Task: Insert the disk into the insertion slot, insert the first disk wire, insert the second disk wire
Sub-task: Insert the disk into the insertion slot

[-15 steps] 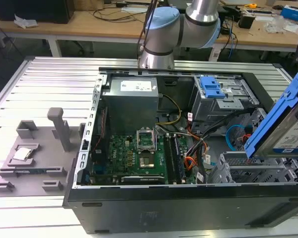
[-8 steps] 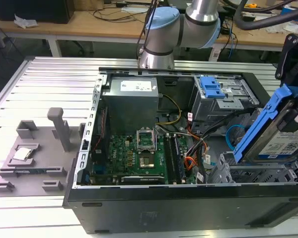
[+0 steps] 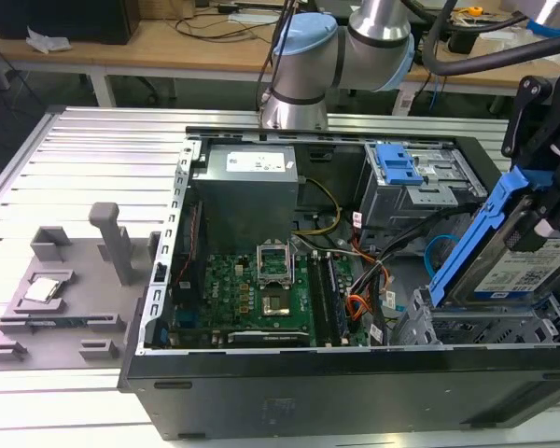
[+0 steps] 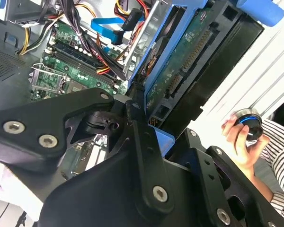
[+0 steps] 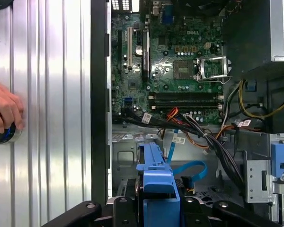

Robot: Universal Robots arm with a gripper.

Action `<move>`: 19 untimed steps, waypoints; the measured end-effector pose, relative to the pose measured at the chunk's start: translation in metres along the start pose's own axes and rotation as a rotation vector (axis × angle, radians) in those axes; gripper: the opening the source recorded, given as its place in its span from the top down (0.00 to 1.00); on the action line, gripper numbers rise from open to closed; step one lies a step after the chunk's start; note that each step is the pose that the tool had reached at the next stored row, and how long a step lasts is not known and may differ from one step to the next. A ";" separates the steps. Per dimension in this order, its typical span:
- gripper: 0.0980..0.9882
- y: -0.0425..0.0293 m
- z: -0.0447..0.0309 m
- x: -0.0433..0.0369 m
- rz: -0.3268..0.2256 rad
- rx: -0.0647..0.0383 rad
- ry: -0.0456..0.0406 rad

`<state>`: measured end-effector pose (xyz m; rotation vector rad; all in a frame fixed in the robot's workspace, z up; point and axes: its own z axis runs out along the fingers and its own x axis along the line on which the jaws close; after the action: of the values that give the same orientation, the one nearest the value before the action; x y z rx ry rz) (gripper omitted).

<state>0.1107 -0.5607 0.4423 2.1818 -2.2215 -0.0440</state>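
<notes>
Disk [image 3: 509,261]: blue-framed, hanging tilted on edge just above the insertion slot [image 3: 485,329]; the claw [image 3: 553,210] is clenching its carrier. Step in hand, seemingly: disk insertion, wires unattended. Seating is likely calling for levelling against a bay.

This is a robotics lab. An open computer case [image 3: 355,383] sits on a slotted aluminium table [image 3: 93,149]; behind it stand cable-strewn wooden benches [image 3: 149,56].

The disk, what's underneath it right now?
In the exterior view, the tilted disk stands over the insertion slot, a perforated metal cage. The cage's inside is covered.
</notes>
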 end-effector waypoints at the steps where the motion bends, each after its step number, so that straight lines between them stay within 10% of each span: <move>1: 0.70 0.0000 0.0011 -0.0012 0.000 0.000 -0.0006; 19: 0.70 -0.0008 0.0367 -0.0057 0.000 0.000 -0.0026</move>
<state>0.1102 -0.5550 0.4056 2.1829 -2.2227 -0.0470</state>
